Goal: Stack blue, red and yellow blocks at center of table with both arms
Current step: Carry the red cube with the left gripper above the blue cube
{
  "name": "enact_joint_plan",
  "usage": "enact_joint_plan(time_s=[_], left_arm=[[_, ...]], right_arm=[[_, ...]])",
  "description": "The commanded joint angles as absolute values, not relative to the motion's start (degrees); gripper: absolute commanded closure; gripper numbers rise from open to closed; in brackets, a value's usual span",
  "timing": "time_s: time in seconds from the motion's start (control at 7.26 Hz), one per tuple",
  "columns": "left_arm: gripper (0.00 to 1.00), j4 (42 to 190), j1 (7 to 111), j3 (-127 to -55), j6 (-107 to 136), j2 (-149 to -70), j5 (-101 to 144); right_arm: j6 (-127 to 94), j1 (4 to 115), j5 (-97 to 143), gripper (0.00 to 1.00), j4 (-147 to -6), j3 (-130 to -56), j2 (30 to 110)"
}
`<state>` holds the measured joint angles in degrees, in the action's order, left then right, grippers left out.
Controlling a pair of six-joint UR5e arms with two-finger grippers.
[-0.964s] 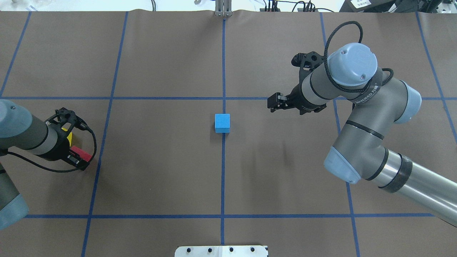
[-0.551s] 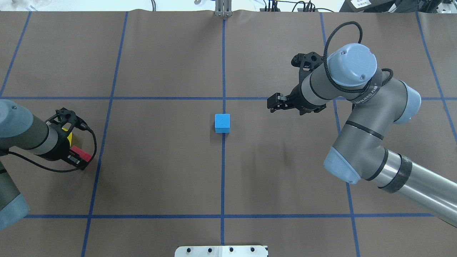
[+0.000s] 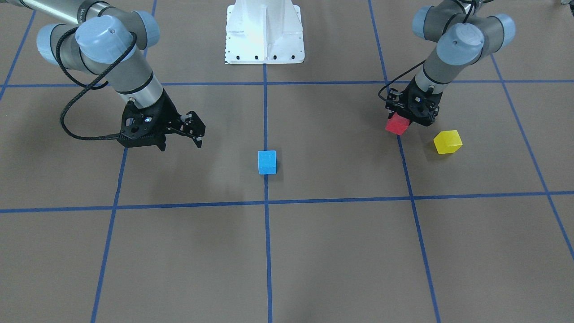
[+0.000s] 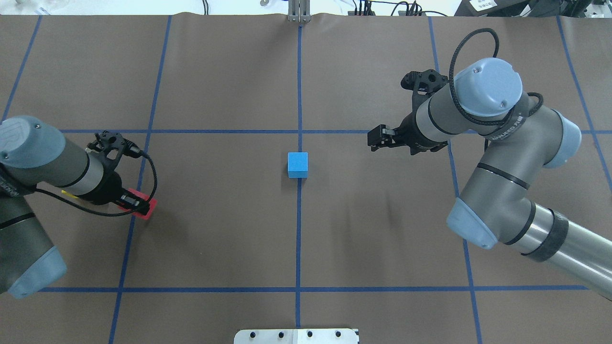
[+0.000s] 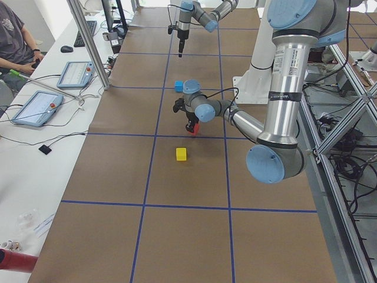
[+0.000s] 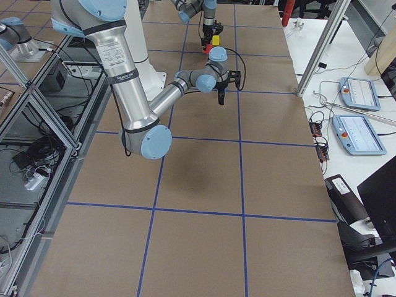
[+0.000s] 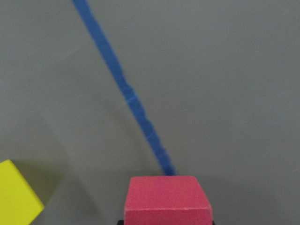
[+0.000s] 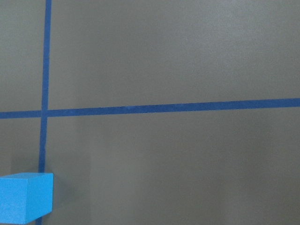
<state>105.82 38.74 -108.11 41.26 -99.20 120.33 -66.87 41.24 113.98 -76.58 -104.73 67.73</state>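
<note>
The blue block (image 4: pixel 298 165) (image 3: pixel 267 162) sits on the table (image 4: pixel 215 229) on the centre tape line, and shows low left in the right wrist view (image 8: pixel 26 197). My left gripper (image 4: pixel 136 205) (image 3: pixel 410 114) is shut on the red block (image 4: pixel 145 209) (image 3: pixel 397 125) (image 7: pixel 166 199), just above the table's left tape line. Behind that arm the yellow block (image 3: pixel 447 141) (image 7: pixel 16 199) lies on the table, almost hidden under the arm in the overhead view. My right gripper (image 4: pixel 377 138) (image 3: pixel 195 130) hangs open and holds nothing, to the right of the blue block.
The white pedestal base (image 3: pixel 264 31) (image 4: pixel 296 336) stands at the robot's edge of the table. A metal post (image 4: pixel 299 12) rises at the far edge. Beyond it a desk holds tablets (image 5: pixel 35 106), with a seated person (image 5: pixel 15 35) there.
My left arm has carried the red block toward the centre, away from the yellow block. My right arm has drawn back a little to the right, away from the blue block.
</note>
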Motion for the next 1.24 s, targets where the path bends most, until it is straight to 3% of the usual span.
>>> enact_joint_plan(time_s=[0.0, 0.28, 0.69, 1.1], left_arm=[[1.0, 97.6, 37.9, -107.6, 56.5, -113.5, 121.0], [1.0, 94.0, 36.4, -95.7, 62.3, -130.4, 119.0], [1.0, 94.0, 36.0, -75.3, 62.5, -147.5, 115.0], [1.0, 94.0, 34.4, -72.3, 62.4, -148.9, 112.2]], right_arm=[[-64.9, 44.4, 114.8, 0.0, -76.5, -107.5, 73.9], [-56.1, 48.8, 116.0, 0.0, -75.9, -108.0, 79.9], [-52.8, 51.9, 118.6, 0.0, -73.6, -107.8, 83.0], [-52.8, 51.9, 118.6, 0.0, -73.6, -107.7, 83.0]])
